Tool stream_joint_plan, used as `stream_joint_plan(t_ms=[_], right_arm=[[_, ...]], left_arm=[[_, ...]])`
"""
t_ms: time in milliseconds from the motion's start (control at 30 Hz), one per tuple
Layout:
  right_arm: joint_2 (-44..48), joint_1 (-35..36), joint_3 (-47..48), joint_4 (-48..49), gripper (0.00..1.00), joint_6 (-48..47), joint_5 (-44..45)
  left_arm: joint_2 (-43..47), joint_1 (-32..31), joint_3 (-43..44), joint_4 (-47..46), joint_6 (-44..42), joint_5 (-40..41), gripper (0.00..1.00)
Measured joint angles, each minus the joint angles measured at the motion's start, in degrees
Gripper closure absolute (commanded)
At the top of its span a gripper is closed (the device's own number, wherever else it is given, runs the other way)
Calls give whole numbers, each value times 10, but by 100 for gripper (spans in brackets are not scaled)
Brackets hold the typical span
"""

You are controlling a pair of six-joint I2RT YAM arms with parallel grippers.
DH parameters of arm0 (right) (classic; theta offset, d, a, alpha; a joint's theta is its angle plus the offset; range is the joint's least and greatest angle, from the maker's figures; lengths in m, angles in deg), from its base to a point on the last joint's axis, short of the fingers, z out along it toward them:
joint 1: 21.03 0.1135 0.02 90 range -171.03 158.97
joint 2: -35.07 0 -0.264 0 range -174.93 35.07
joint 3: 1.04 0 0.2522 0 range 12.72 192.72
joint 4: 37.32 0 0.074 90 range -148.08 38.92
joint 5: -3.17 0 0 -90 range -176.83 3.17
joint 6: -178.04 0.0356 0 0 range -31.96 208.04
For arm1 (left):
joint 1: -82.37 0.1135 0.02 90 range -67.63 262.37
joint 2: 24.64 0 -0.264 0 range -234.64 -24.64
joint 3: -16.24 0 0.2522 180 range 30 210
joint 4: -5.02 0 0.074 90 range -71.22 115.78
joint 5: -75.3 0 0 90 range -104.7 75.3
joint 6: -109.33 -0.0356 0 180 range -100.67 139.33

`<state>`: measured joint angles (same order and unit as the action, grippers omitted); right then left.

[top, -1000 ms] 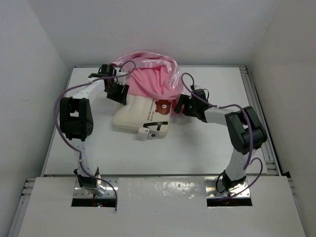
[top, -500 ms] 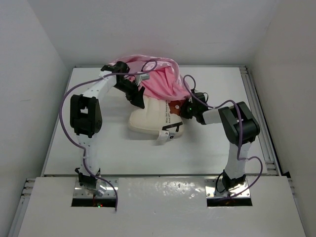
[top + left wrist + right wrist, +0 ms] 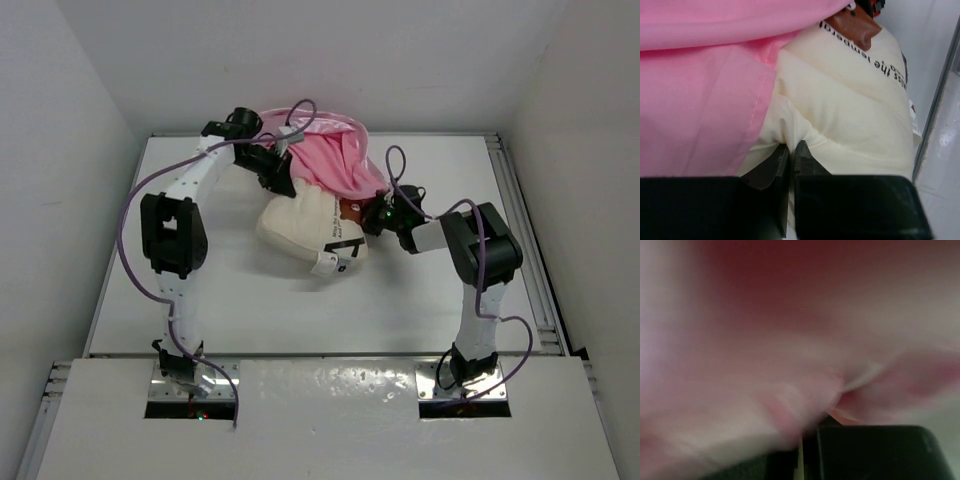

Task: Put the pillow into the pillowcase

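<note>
You are working in a robot test cell in a lab, not a home. Your white bench (image 3: 420, 300) is boxed in by plain white walls (image 3: 60, 150) on three sides, with aluminium rails (image 3: 522, 230) along its edges. The left arm (image 3: 165, 235) and right arm (image 3: 485, 260) are bolted into cut-outs in a white front panel (image 3: 330, 400), with purple cables (image 3: 125, 225) looped along them.

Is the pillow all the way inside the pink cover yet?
Not yet. Done: the pillowcase already covers the far end of the pillow. In hand: the left gripper is pinched shut on the pillow; the right gripper sits at the pillowcase's edge, but its view is too blurred to show its grip. Left: most of the pillow sticks out and must go in.
</note>
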<state>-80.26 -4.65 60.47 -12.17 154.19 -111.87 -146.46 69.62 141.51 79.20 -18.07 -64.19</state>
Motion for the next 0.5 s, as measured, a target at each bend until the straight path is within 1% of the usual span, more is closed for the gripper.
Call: stream_joint_plan(t_ms=[100,200,267,367,400,433,467,500], right_arm=[[0,6,45,11,100,39,-42],[7,8,81,17,100,61,-82],[31,12,89,13,100,68,-110],[87,27,98,-7,100,62,-153],[112,36,105,-18,96,56,-171],[135,44,112,-31,85,45,-187],[151,49,118,-42,67,35,-196],[168,52,125,-63,61,19,-206]], left_arm=[[0,5,40,-6,13,-8,100],[10,41,70,-42,60,-30,100],[33,76,50,-103,126,-43,100],[88,127,-24,-222,246,-34,100],[101,139,-34,-238,276,-29,100],[108,146,-31,-247,303,-25,100],[111,147,-24,-253,321,-21,100],[113,145,-18,-263,339,-17,100]])
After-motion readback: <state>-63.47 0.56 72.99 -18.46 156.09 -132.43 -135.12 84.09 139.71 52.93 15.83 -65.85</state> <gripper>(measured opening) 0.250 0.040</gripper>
